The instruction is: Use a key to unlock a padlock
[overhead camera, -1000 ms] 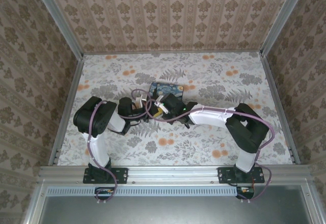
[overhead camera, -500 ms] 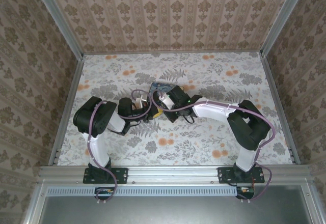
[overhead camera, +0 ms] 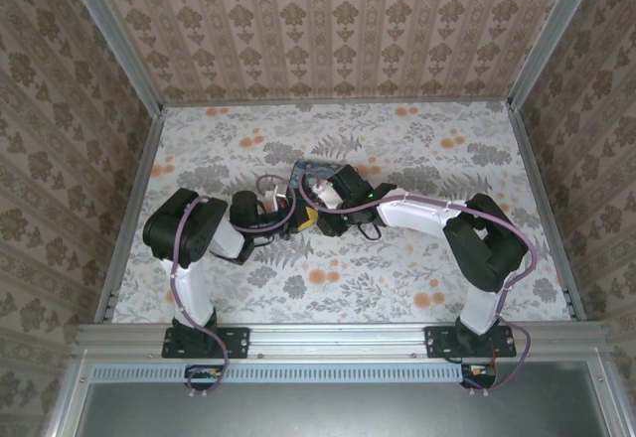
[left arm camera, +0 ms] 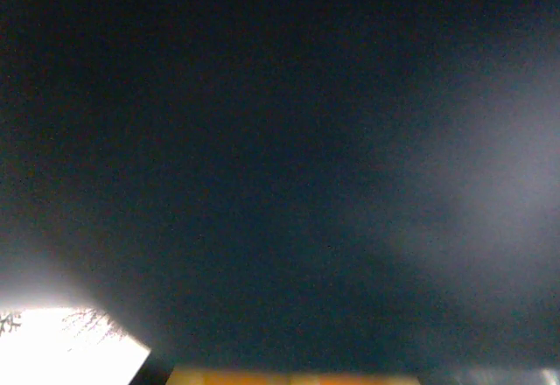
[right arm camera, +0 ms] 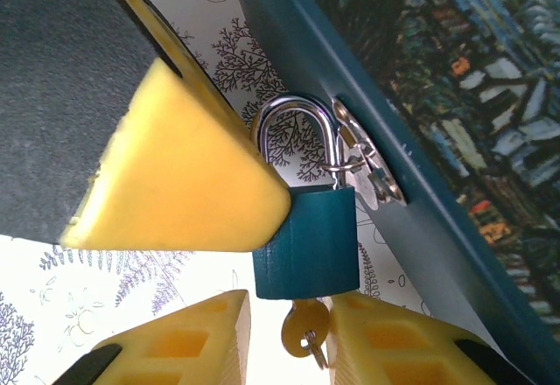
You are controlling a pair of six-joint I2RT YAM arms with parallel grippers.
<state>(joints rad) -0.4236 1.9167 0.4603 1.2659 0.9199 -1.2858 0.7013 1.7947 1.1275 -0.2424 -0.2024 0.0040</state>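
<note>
From above, the two arms meet at the middle of the floral-printed table [overhead camera: 417, 268], against the near side of a square box printed with a blue-and-yellow painting [overhead camera: 320, 170]. The left gripper [overhead camera: 294, 213] comes in from the left and the right gripper [overhead camera: 316, 217] from the right, tips close together; the lock is too small to pick out here. The left wrist view is nearly all dark blur, with a bright patch of fern-print table [left arm camera: 61, 350] in the lower left corner and a thin yellow strip [left arm camera: 289, 376] along the bottom edge. The left jaws are closed, and most likely clamp something, though what cannot be told. In the right wrist view the small teal-blue padlock [right arm camera: 306, 241] hangs by its silver shackle [right arm camera: 296, 127] from a metal hasp ring [right arm camera: 357, 153] on the box's dark teal side [right arm camera: 411, 166]. A brass key [right arm camera: 304, 324] sits in its keyhole, head down. The right gripper [right arm camera: 289, 337] stands partly open, its yellow fingers [right arm camera: 175, 346] either side of the key, with a gap showing on the left – not pinching it. A big yellow wedge-shaped finger [right arm camera: 175, 184] touches the padlock's upper left corner.
</note>
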